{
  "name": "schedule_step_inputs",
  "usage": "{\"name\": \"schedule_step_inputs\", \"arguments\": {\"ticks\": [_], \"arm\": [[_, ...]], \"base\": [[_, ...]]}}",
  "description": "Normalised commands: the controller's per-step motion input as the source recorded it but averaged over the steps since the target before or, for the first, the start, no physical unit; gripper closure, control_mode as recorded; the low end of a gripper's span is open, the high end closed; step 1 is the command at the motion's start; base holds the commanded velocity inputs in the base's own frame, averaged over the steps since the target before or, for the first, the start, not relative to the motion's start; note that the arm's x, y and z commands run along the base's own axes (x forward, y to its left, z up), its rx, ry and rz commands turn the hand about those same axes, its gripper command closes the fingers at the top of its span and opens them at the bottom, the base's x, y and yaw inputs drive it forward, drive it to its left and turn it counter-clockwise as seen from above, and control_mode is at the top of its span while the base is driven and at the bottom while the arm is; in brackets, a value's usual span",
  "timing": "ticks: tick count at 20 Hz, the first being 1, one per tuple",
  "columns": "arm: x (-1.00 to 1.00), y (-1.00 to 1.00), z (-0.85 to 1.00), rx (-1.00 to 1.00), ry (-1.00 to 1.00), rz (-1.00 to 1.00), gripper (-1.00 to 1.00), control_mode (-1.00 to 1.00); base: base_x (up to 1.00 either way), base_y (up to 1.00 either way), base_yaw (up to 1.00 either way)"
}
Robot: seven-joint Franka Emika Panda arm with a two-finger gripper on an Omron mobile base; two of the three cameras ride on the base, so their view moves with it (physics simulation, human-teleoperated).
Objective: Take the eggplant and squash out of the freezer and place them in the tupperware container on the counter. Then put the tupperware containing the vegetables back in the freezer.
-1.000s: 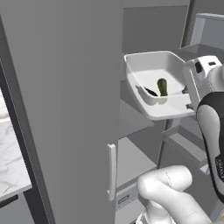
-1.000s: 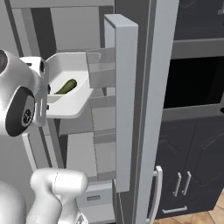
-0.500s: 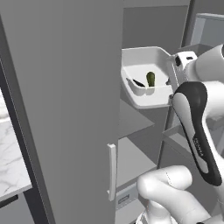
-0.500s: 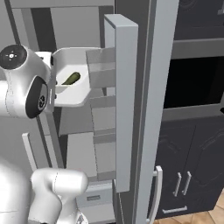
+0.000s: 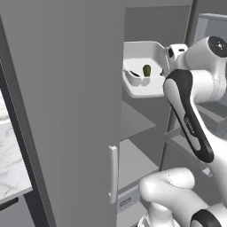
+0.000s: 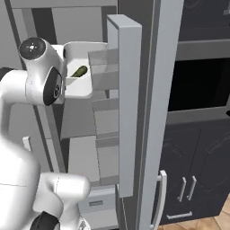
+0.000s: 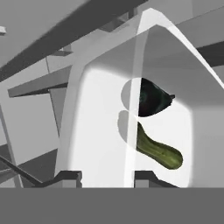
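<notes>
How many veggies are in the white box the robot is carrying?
2. In the tupperware container, a dark eggplant lies beside a green squash; both rest on its floor. The near wall may hide parts of them.

Black cabinets (image 6: 188,188), wooden floor (image 6: 215,222)

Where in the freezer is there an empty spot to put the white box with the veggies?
The bare grey shelf just under the tupperware container looks free, between the freezer door and the back wall. Another bare shelf lies below that. It is not crowded inside the container, where the squash and eggplant lie.
</notes>
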Motion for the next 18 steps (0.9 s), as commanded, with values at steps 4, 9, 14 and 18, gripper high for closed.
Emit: {"name": "schedule_step_inputs", "arguments": {"ticks": [4, 9, 14, 18], "arm": [[0.47, 0.0, 0.1, 0.0, 0.0, 0.0, 1.0, -1.0], [0.36, 0.0, 0.01, 0.0, 0.0, 0.0, 1.0, -1.0], [0.34, 0.0, 0.0, 0.0, 0.0, 0.0, 1.0, -1.0], [0.42, 0.0, 0.01, 0.0, 0.0, 0.0, 1.0, -1.0]], "base": [[0.0, 0.0, 0.0], [0.0, 0.0, 0.0], [0.0, 0.0, 0.0], [0.0, 0.0, 0.0]]}}
